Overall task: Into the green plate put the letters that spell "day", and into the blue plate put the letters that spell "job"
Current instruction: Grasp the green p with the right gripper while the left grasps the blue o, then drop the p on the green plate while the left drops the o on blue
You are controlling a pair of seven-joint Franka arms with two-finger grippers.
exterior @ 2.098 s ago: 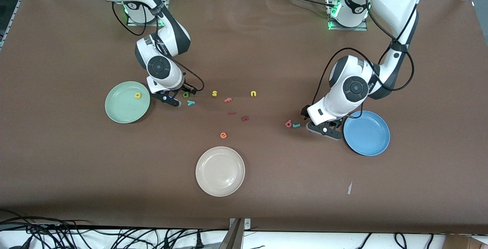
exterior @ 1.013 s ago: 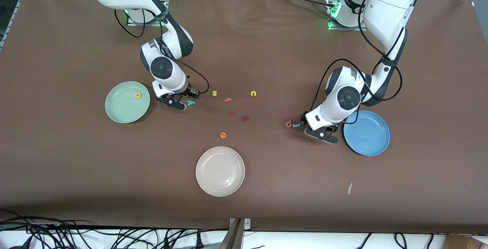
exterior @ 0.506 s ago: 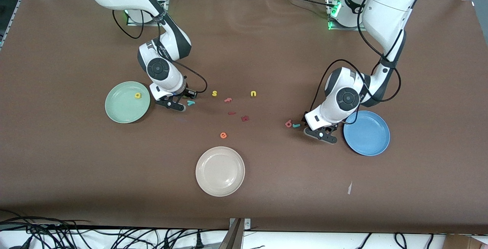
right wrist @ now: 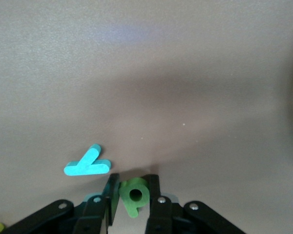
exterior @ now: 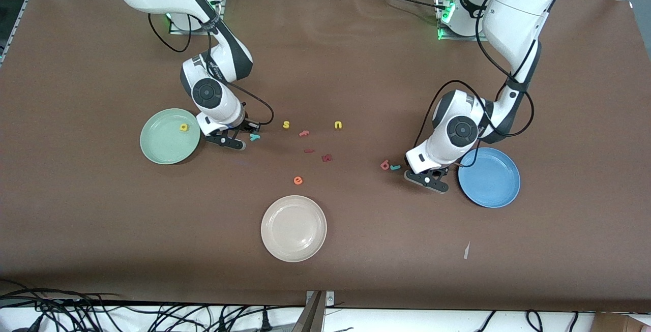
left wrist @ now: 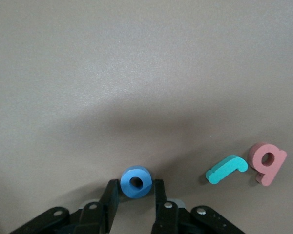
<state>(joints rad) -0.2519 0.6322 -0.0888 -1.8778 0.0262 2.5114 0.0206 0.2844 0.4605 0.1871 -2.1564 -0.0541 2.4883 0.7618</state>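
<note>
In the left wrist view my left gripper [left wrist: 135, 188] is closing on the blue "o" [left wrist: 136, 180], which rests on the table. The teal "j" [left wrist: 226, 169] and salmon "b" [left wrist: 266, 162] lie close beside it. In the front view this gripper [exterior: 426, 178] sits low between those letters [exterior: 385, 164] and the blue plate [exterior: 496, 194], hiding the "o". My right gripper [right wrist: 133, 183] is shut on the dark green "d" [right wrist: 135, 196], with the teal "y" [right wrist: 88, 164] beside it. That gripper [exterior: 231, 141] is next to the green plate [exterior: 160, 149], which holds the yellow "a" [exterior: 183, 127].
A cream-white plate [exterior: 293, 243] lies nearer the front camera at mid-table. Loose letters lie between the arms: yellow "s" [exterior: 286, 124], yellow "u" [exterior: 338, 125], orange "e" [exterior: 298, 180], a salmon piece [exterior: 304, 132] and dark red pieces [exterior: 327, 157].
The left gripper is closing on the blue "o" and the right has closed on the green "d". The right hand has shifted slightly toward the front camera.
</note>
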